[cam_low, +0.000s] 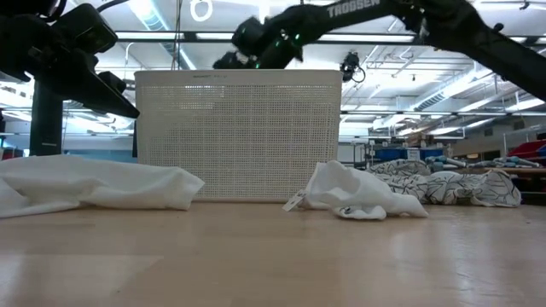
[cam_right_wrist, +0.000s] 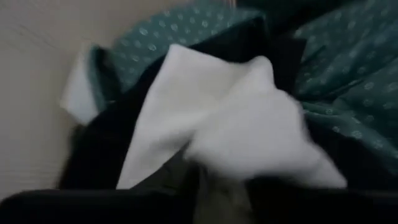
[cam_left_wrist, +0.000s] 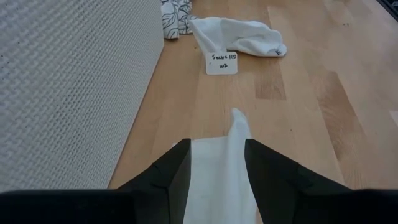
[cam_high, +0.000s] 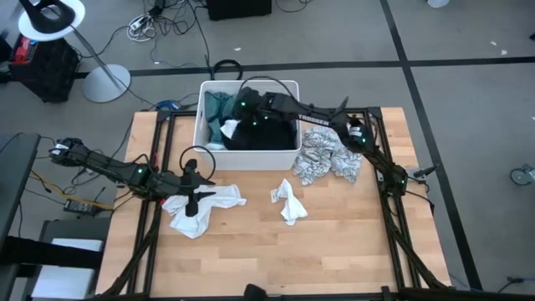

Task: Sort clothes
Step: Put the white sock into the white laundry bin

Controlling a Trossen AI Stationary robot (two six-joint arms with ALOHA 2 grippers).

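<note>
A white garment (cam_high: 201,209) lies spread on the table at the near left; it also shows in the low view (cam_low: 94,188). My left gripper (cam_high: 199,186) hangs part open above it, its fingers (cam_left_wrist: 177,171) over the cloth (cam_left_wrist: 217,180) without touching. A white sock (cam_high: 289,201) with a paper tag (cam_left_wrist: 222,63) lies at mid table. A white-grey patterned garment (cam_high: 328,157) lies to the right of the white tub (cam_high: 288,155). My right gripper (cam_high: 243,110) is down inside the tub, over black (cam_high: 267,134) and teal (cam_high: 219,104) clothes, with white cloth (cam_right_wrist: 236,130) right before it.
The tub's perforated wall (cam_low: 239,136) stands just beyond the white garment and the sock. Bare wooden table (cam_high: 276,259) stretches along the near side. A lamp base (cam_high: 106,82) and cables lie on the floor beyond the table's far left.
</note>
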